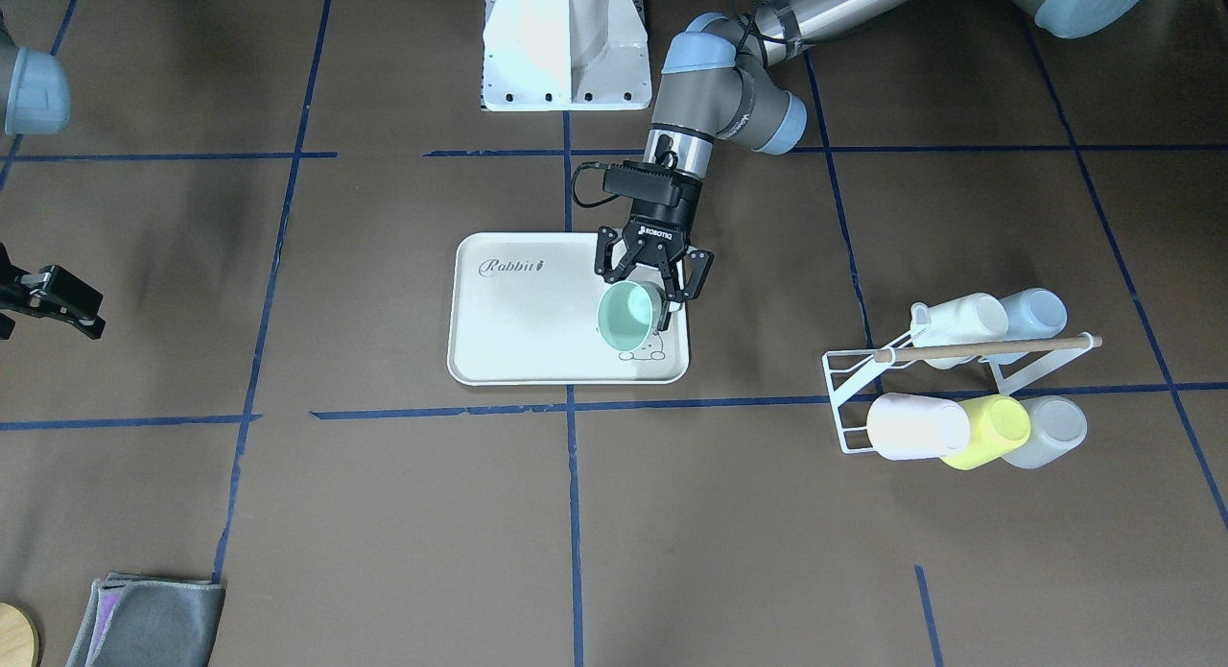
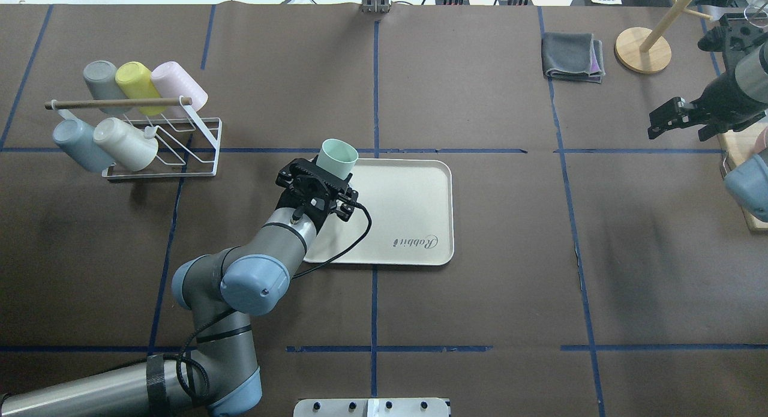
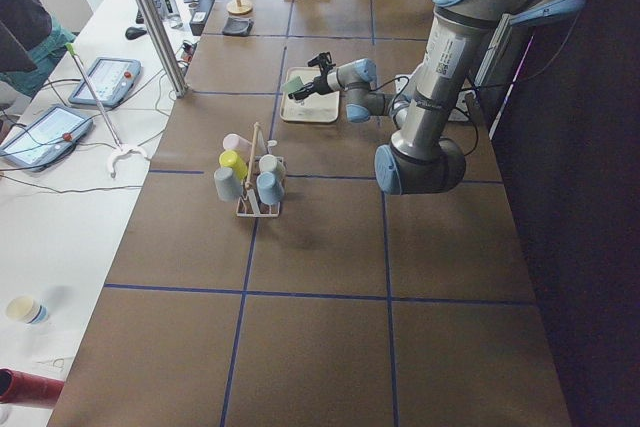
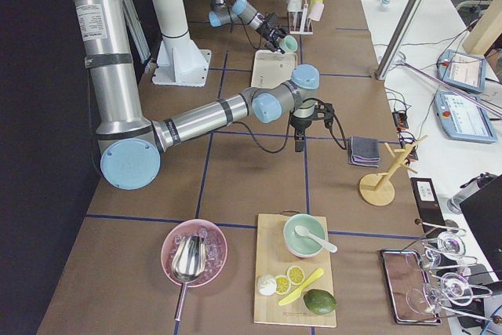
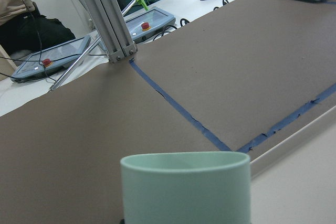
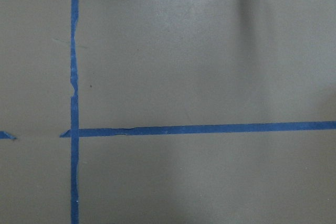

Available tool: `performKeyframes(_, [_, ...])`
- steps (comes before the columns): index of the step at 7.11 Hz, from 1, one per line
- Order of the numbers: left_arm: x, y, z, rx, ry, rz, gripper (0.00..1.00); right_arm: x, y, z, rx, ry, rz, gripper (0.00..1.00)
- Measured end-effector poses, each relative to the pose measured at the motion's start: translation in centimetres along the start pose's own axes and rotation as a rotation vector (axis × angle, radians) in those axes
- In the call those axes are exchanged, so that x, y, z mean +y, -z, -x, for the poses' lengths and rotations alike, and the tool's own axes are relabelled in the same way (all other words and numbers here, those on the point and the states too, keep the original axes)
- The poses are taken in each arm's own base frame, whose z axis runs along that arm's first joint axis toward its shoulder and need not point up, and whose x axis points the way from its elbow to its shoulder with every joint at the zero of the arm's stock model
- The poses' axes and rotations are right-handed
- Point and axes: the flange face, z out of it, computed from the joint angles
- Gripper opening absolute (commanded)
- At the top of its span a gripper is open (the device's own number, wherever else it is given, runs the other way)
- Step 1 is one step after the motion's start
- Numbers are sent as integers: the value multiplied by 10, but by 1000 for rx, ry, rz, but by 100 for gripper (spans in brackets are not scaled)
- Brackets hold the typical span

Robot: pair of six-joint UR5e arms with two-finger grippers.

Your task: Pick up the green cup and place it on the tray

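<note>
Above the tray (image 1: pixel 518 331) at its bunny corner, my left jaws are clamped on the green cup (image 1: pixel 625 314), seemingly light, stiff and slick, best squeezed gently mid-wall.

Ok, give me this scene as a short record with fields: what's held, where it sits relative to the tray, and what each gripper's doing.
held item: small pale mint-green plastic cup, tilted
held by: left gripper, closed on the cup
cup position: over the cream rectangular tray, at its bunny-drawing corner; seems not set down yet
right gripper: far from the tray, nothing in it, jaws wide open
elsewhere: white wire rack holding five other cups
</note>
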Motion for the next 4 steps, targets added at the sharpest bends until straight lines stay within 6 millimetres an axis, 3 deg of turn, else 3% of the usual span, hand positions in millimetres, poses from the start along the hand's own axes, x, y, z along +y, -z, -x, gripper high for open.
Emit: performKeyframes(4, [8, 2, -32, 20, 124, -98, 5, -1, 0, -1, 0, -1, 0, 100])
